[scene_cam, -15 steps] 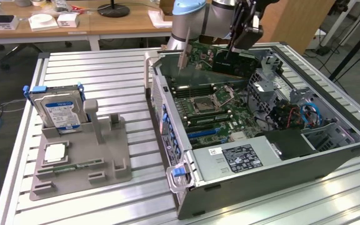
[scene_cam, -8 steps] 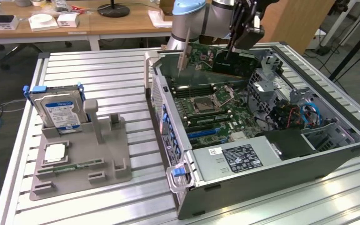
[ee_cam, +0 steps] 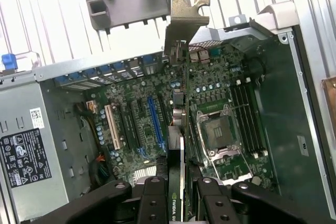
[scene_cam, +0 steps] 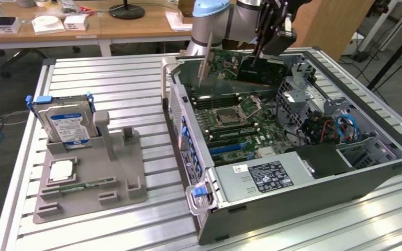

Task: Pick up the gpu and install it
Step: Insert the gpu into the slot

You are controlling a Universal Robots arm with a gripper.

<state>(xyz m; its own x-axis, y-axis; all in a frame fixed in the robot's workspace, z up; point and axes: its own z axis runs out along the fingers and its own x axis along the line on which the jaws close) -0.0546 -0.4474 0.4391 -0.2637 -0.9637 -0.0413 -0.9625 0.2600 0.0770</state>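
Wrist view: "NVIDIA"-lettered gpu [ee_cam: 177,145] in gripper [ee_cam: 176,195].

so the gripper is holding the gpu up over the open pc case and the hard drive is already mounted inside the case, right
Not quite. The gripper does hold the gpu over the open case, but the hard drive is not inside it: the exterior view shows it standing in the grey holder on the table, to the exterior view's left of the case.
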